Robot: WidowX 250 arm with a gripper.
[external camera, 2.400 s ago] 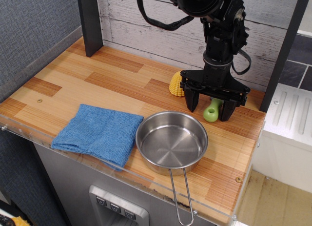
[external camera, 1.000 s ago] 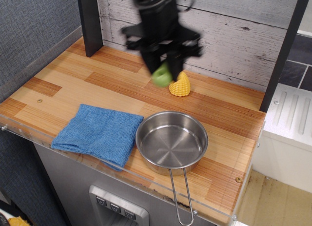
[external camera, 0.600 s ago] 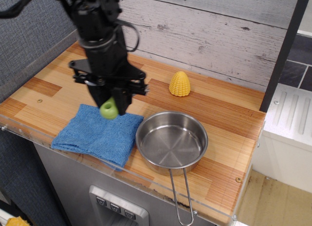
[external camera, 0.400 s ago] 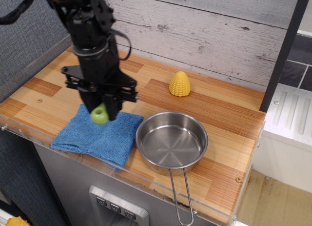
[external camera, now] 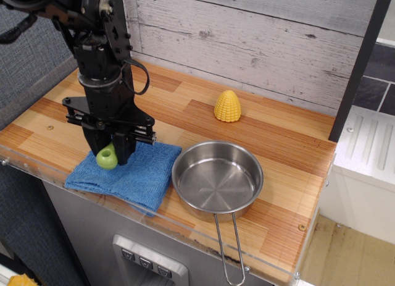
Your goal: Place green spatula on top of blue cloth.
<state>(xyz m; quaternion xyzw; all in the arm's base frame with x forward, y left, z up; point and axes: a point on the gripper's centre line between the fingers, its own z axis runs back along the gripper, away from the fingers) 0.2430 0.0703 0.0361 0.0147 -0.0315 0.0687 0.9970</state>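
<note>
A black robot arm [external camera: 99,45] is reaching down from the upper left over the near left part of a wooden counter [external camera: 185,113]. Its gripper [external camera: 109,151] is pointing downward and is closing on the green spatula [external camera: 107,157], gripping it by the chunky lime-green handle. The rounded end of the handle, with its hole, is showing between the dark fingers [external camera: 123,149]; the grey blade is hidden behind the gripper body.

The spatula is hanging directly over the blue cloth [external camera: 126,175], above the cloth's far left portion. Whether the handle end is touching the fabric or is hovering just above it cannot be told from this view.

The cloth is lying flat and folded near the front edge of the counter, with its near corner reaching the clear plastic strip [external camera: 154,215] that is running along that edge. Just to its right a round steel pan [external camera: 217,178] is sitting upright, its rim close beside the cloth's right edge and its long wire handle [external camera: 227,249] pointing toward the viewer and projecting past the counter's front edge.

A yellow corn cob [external camera: 227,106] is standing upright farther back, near the whitewashed plank wall [external camera: 259,39] and well apart from the cloth and the gripper. A dark post [external camera: 362,63] is rising at the right end of the counter, and another is standing at the back left, partly behind the arm.
</note>
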